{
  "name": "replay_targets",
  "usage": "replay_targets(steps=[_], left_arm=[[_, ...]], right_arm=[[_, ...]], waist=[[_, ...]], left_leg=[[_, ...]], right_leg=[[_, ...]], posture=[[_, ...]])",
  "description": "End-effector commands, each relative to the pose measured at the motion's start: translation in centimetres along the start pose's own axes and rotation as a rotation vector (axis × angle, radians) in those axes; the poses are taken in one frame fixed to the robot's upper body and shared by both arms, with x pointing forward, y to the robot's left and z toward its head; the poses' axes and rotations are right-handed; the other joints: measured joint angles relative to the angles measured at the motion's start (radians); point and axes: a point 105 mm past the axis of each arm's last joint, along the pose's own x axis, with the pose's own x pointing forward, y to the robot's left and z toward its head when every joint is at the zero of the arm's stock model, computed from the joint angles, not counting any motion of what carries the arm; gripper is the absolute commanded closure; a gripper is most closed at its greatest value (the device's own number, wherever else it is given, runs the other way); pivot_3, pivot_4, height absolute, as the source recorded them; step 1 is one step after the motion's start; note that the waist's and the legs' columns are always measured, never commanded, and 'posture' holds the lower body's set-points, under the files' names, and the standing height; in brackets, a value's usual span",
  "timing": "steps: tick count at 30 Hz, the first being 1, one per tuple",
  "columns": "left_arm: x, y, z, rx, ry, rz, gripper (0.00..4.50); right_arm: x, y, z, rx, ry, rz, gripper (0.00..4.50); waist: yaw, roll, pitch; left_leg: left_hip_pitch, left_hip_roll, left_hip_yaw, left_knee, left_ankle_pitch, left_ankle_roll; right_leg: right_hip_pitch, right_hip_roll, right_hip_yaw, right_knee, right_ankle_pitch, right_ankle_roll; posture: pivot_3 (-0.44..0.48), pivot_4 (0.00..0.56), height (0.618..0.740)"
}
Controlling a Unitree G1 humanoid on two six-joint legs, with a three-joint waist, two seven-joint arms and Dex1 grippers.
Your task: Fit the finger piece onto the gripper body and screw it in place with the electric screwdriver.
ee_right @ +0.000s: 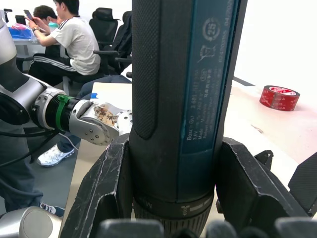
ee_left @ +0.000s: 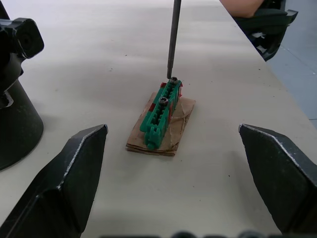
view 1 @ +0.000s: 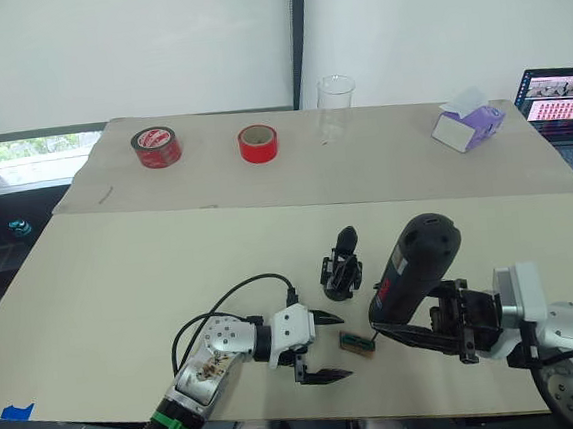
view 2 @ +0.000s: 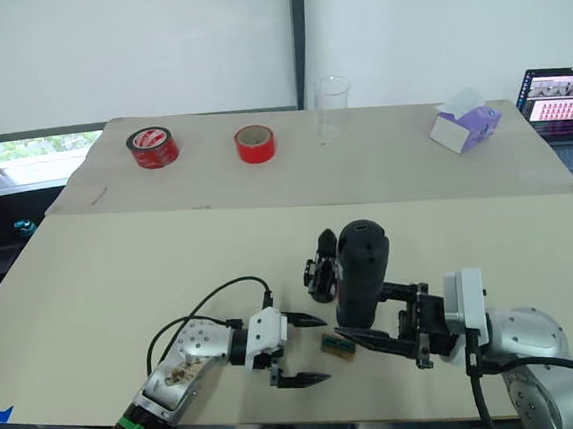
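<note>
Left wrist view shows our electric screwdriver (view 1: pixel 413 269) bit resting on 1 screw in the green block (ee_left: pixel 161 113) near the surface's front edge. Right hand (view 1: pixel 455 322) clamps it; left hand (view 1: pixel 319 347) gapes. Gripper body (view 1: pixel 339 267) stands just behind. We should hold the bit plumb.

On the blue label running down the electric screwdriver (ee_right: pixel 185 94) you can read "Bosch GO" and "3.6V", with further small numbers too fine to make out. The red tape roll (ee_right: pixel 279 97) carries white lettering you cannot read.
</note>
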Motion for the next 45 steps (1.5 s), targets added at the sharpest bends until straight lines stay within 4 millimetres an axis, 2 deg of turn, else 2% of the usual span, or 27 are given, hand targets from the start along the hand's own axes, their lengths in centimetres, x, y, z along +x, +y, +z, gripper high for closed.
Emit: replay_targets(steps=[1,45], left_arm=[[0.41,-0.89,-1.43,-0.044,0.041,-0.021,0.00],[0.44,-0.80,-1.41,-0.043,0.043,-0.027,0.00]], right_arm=[[0.26,0.36,1.33,-0.052,-0.031,0.026,2.59],[0.67,0.05,1.14,-0.063,-0.009,0.033,2.59]], waist=[[0.000,0.000,0.000],[0.000,0.000,0.000]], left_leg=[[0.000,0.000,0.000,0.000,0.000,0.000],[0.000,0.000,0.000,0.000,0.000,0.000]], right_leg=[[0.000,0.000,0.000,0.000,0.000,0.000],[0.000,0.000,0.000,0.000,-0.001,-0.001]], posture=[[0.000,0.150,0.740],[0.000,0.150,0.740]])
